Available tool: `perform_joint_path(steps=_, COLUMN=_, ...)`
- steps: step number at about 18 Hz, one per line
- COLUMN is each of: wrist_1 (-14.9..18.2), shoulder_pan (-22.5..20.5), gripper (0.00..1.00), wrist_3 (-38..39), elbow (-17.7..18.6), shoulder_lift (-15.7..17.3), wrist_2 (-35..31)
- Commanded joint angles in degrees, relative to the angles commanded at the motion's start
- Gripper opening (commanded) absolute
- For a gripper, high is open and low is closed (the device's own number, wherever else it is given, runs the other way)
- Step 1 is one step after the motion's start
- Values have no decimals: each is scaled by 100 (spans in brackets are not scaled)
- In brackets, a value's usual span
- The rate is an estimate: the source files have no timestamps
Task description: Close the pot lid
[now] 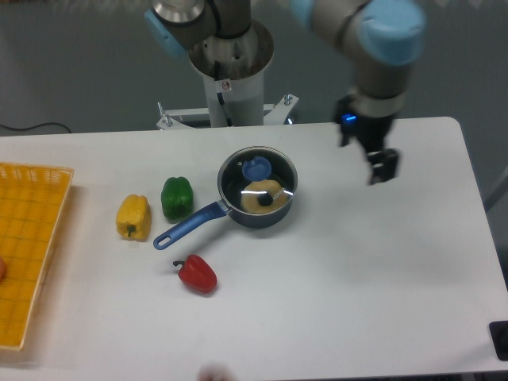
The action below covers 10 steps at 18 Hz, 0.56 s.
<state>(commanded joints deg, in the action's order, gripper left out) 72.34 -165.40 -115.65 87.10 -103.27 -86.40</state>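
Surface: white table [357,262] against a grey wall, robot base at the far edge.
Pot [256,190]: dark navy saucepan near table centre, upright; long blue handle [189,225] runs toward the front-left.
Lid [258,183]: glass disc seated on the pot's rim, blue knob [255,167] showing toward the back; a pale yellowish ring-shaped item shows through the glass.
Gripper [379,164]: in the air to the right of the pot, well apart from it, pointing down; nothing held — the fingers are spread.
Green pepper [177,196]: just left of the pot.
Yellow pepper [133,216]: left of the green one, near it.
Red pepper [197,274]: in front of the handle tip.
Yellow basket [28,246]: at the left edge — only partly in view.
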Motion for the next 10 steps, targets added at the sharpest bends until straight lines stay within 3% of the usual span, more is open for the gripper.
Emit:
perform_joint_path(steps=5, wrist_1=-27, shoulder_pan=-396, gripper=100, wrist_3=-853, elbow=236, shoulder_lift=-71, wrist_2=-35)
perform_joint_path(steps=10, wrist_1=-36, shoulder_pan=-537, gripper=100, wrist_3=-889, elbow=527, shoulder_lift=-27, wrist_2=-44)
